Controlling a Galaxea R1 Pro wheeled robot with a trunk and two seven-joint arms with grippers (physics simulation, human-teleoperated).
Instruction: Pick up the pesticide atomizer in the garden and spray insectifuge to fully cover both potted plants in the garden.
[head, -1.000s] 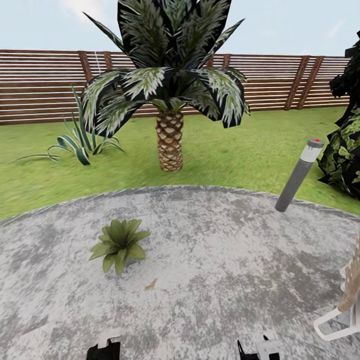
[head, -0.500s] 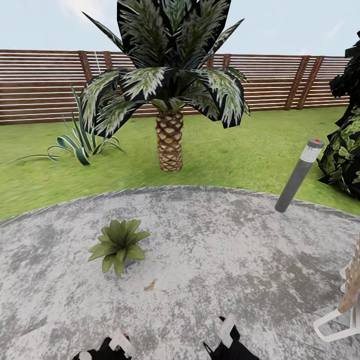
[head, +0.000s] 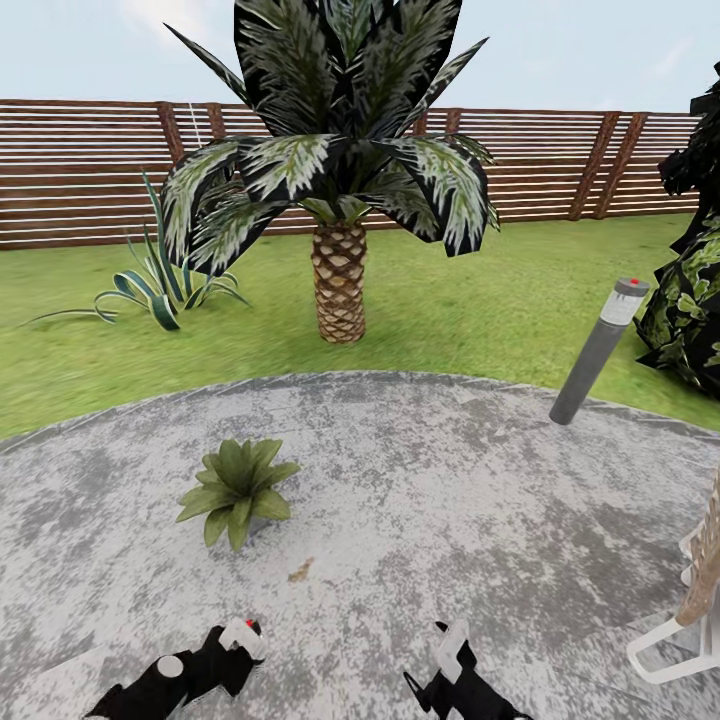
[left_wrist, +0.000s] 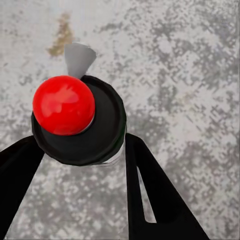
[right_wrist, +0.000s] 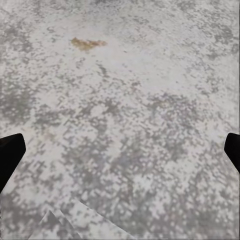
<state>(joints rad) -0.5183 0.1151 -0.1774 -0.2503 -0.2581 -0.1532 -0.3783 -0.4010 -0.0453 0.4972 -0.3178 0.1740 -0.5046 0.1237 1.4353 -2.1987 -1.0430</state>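
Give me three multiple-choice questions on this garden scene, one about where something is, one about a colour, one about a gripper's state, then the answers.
1. Where does the potted plant stand?
A. on the lawn
B. on the grey patio
C. against the fence

2. What colour is the button on top of the atomizer?
A. red
B. green
C. yellow

3. What is the left gripper doing?
A. open, holding nothing
B. shut on the atomizer
C. shut on a leaf

Answers:
1 B: the head view shows grey paving all round the plant.
2 A: the left wrist view shows a red dome on the black cap.
3 B: both black fingers close against the bottle's sides.
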